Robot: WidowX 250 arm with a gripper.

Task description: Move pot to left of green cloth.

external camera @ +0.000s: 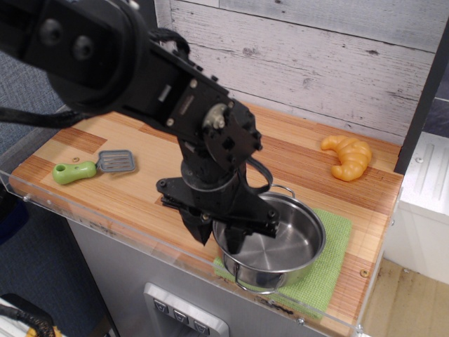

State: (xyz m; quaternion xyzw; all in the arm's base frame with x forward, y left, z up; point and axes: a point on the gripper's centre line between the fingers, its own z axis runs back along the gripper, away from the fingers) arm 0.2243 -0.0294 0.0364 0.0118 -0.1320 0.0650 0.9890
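The pot (275, 242) sits on the green cloth (328, 261) at the counter's (140, 200) front right, and the tool (219, 235) straddles its left rim, jaws apart, one inside, presumably to pinch the wall

Bright, even light — soft shadows, glare inside the pot (280, 242).

The table (140, 193) left of the cloth (330, 263) lies open; only a spatula (95, 167) at nine o'clock, a croissant (347, 156) at two.
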